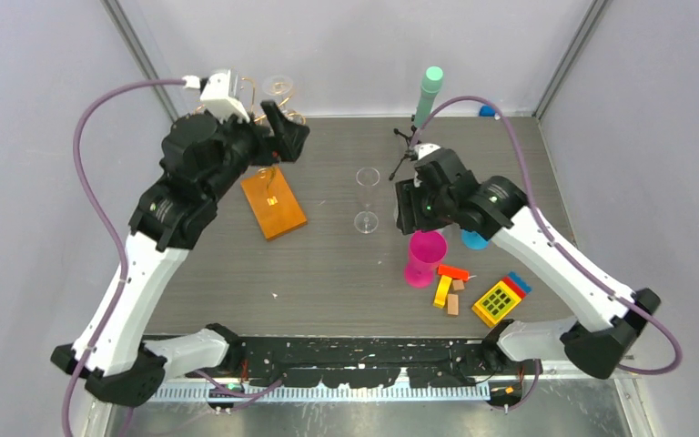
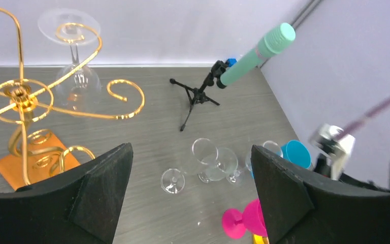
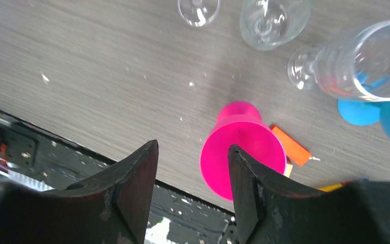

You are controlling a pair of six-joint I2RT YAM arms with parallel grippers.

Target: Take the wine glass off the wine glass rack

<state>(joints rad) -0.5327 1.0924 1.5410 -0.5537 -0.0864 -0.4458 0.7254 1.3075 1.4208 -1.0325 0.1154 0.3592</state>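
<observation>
The gold wire wine glass rack (image 1: 259,91) stands on its orange wooden base (image 1: 273,205) at the back left; it also shows in the left wrist view (image 2: 23,96). A clear wine glass (image 2: 76,76) hangs upside down by its foot from a far scroll arm, and shows faintly in the top view (image 1: 279,86). My left gripper (image 1: 284,137) is open and empty beside the rack's stem, short of the glass; in its wrist view (image 2: 190,198) nothing sits between the fingers. My right gripper (image 1: 407,208) is open and empty over mid-table (image 3: 193,168).
Loose clear glasses (image 1: 367,196) sit mid-table (image 2: 210,160). A pink cup (image 1: 423,258) and blue cup (image 1: 473,239) are by the right gripper. Toy blocks (image 1: 501,299) lie front right. A mint-green cylinder on a black tripod (image 1: 430,86) stands at the back.
</observation>
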